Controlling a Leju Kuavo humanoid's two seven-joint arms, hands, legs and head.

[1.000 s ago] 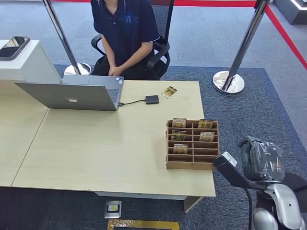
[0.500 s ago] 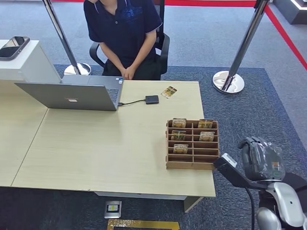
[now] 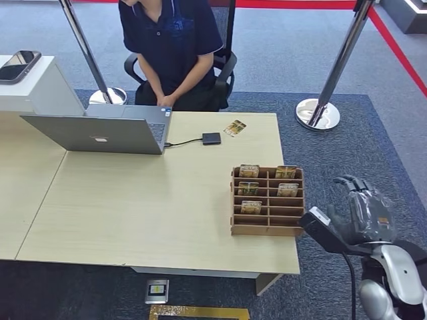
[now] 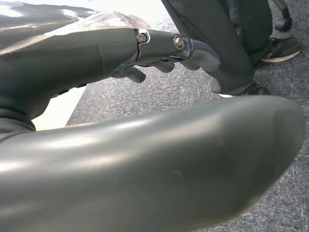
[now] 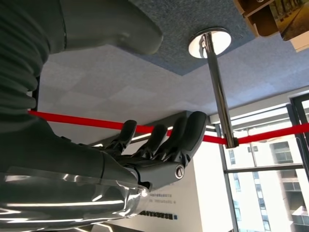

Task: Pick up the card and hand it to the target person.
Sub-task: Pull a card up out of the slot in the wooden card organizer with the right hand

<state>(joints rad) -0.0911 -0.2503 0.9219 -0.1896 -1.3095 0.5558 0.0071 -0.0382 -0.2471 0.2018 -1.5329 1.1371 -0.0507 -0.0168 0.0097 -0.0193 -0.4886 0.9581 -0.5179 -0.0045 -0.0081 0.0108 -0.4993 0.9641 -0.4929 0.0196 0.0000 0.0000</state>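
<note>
Right hand (image 3: 363, 215) up beside the table's near right corner, fingers spread, nothing in it.

From the head view, the wooden card rack (image 3: 267, 200) sits just to the left of that hand, several cards (image 3: 250, 207) standing in its slots; one loose card (image 3: 235, 127) lies far beyond the hand, at the table's far edge beside a small black box (image 3: 211, 138), in front of the seated person (image 3: 173, 47). The right wrist view adds the uncurled fingers (image 5: 182, 140) against a chrome stanchion (image 5: 218, 87) and red rope. The left wrist view catches the left hand (image 4: 164, 53), fingers loosely extended, grasping nothing, with dark trousers and shoes beyond it.
</note>
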